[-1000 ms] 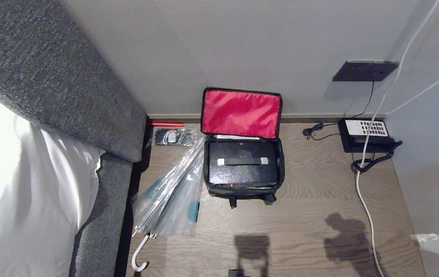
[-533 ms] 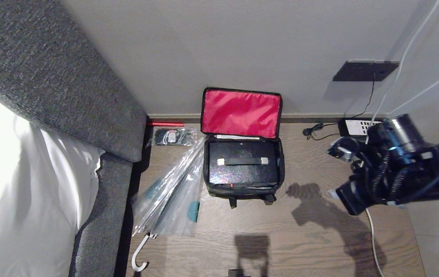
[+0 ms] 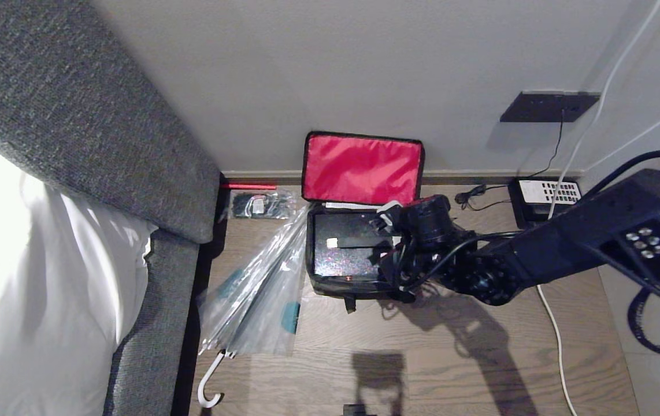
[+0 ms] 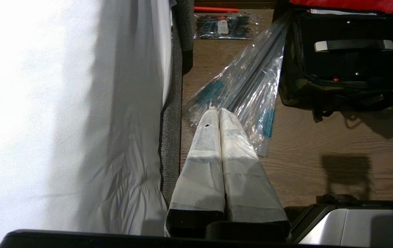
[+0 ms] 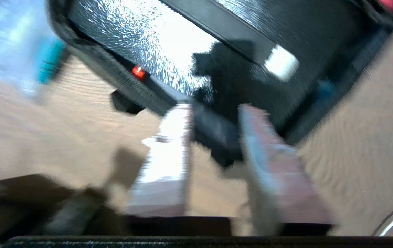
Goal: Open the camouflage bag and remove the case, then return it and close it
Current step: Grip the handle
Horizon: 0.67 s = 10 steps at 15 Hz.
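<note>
The camouflage bag [image 3: 359,287] stands on the wooden floor against the wall. Its lid [image 3: 362,169] is flipped up, showing a red lining. Inside lies the black case [image 3: 341,260] with a silver-ended handle [image 3: 359,242]. My right arm [image 3: 480,266] reaches in from the right over the bag's front right part. In the right wrist view, my right gripper [image 5: 213,108] is open just above the bag's front wall [image 5: 127,86], with nothing between its fingers and the case [image 5: 155,51] just beyond. My left gripper [image 4: 219,111] is shut and parked, well away from the bag [image 4: 299,93].
A plastic-wrapped umbrella [image 3: 260,289] leans against the bag's left side. The grey bed edge [image 3: 151,323] lies further left. A packet of black items [image 3: 262,204] rests by the wall. A telephone [image 3: 547,202] and a white cable [image 3: 549,306] occupy the floor on the right.
My right arm has swung in from the right edge across the floor to the bag's front right. Its gripper has gone from shut to open. The bag and case have not moved.
</note>
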{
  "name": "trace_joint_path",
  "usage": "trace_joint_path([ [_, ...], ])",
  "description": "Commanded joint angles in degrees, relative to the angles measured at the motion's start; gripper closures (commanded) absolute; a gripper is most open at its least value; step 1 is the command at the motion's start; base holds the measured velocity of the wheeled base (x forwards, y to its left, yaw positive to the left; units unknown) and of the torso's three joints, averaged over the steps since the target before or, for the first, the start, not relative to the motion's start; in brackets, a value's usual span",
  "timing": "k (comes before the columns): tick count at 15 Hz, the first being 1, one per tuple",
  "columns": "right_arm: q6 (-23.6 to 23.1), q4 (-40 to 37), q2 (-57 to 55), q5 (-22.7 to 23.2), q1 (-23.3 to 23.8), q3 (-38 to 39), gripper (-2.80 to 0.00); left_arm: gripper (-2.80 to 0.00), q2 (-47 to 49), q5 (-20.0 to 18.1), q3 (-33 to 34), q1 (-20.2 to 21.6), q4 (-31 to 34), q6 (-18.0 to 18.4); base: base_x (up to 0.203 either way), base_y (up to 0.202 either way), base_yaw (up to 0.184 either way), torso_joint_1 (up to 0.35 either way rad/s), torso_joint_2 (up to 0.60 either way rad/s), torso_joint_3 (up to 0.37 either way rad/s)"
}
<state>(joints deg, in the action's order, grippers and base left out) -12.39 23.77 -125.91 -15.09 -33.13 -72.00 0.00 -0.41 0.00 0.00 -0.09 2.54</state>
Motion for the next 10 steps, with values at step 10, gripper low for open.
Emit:
trace_joint_path([
  [10, -52.68, 23.15, -14.14, -6.78, -3.91, -7.85, -2.80, 0.00, -0.09, -0.02, 0.08, 0.09, 0.00, 0.01, 0.000, 0.000, 0.000, 0.000, 0.00, 0.000],
])
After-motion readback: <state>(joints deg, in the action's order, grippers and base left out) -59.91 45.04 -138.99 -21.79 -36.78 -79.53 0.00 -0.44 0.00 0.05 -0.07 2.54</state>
